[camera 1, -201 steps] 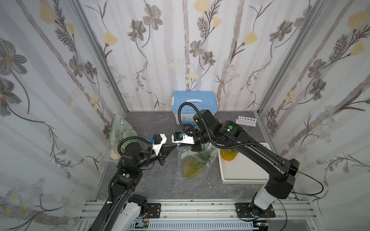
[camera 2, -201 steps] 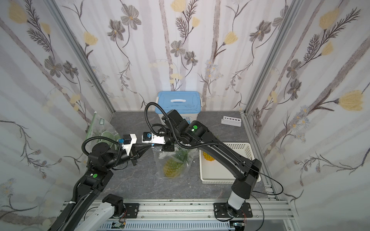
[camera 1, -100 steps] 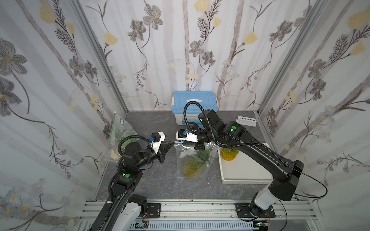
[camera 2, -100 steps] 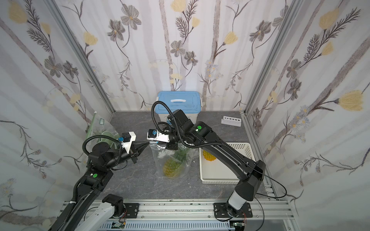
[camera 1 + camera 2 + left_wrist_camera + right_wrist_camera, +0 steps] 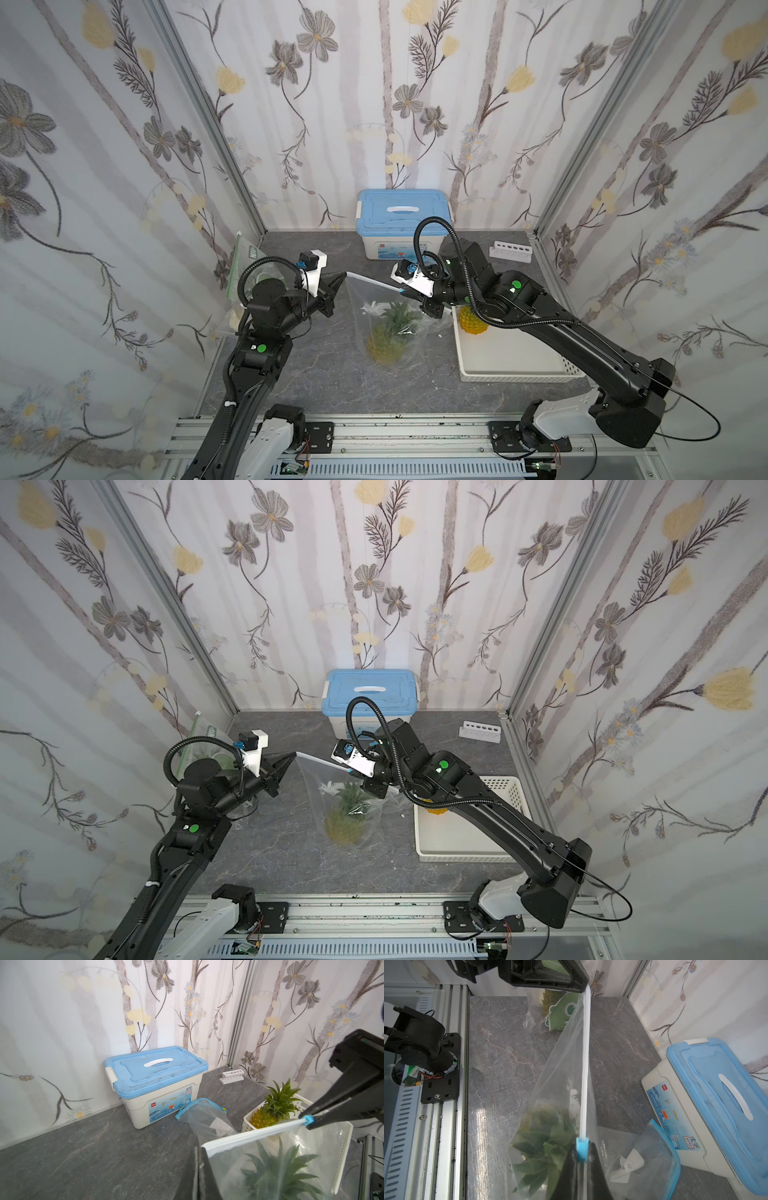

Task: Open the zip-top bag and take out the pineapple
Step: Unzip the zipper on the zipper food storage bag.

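Over grey tabletop (image 5: 324,374), left pincer (image 5: 344,274) clamps bag (image 5: 368,305) corner, right pincer (image 5: 404,292) pinches slider (image 5: 581,1148)

The pineapple (image 5: 384,348) sits in bag (image 5: 365,296), left of basket (image 5: 519,376).

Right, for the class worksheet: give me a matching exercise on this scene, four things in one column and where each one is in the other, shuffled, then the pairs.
Things:
1. blue slider
2. bagged pineapple
3. loose pineapple
4. storage box

Places:
A. in the white basket
B. by the back wall
C. pinched by the right gripper
D. inside the zip-top bag

Pairs: 1-C, 2-D, 3-A, 4-B
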Robot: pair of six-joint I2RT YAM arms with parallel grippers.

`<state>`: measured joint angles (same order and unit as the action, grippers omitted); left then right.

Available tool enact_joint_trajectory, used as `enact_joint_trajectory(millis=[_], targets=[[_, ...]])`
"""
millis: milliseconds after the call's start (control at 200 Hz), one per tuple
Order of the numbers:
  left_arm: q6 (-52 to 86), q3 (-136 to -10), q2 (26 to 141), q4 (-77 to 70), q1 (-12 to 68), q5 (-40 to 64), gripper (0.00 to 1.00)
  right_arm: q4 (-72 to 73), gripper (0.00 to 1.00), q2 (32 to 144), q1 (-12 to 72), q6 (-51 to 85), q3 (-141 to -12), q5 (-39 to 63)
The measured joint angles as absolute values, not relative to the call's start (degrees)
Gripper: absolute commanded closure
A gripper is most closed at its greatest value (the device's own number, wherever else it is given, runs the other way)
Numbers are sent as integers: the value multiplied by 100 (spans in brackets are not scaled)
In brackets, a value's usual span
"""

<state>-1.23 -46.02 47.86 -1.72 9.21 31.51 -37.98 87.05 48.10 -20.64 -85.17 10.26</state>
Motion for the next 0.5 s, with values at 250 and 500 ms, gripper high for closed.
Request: enact_joint_trajectory(millis=[250,500], targets=[[30,-5083,5603,-421,633,1981,100,-4219,93,8103,5140,-1225,-7881,270],[307,-4956,5666,-659,519,2067,87,-4322,95,7933,5297,-930,-7658,119]])
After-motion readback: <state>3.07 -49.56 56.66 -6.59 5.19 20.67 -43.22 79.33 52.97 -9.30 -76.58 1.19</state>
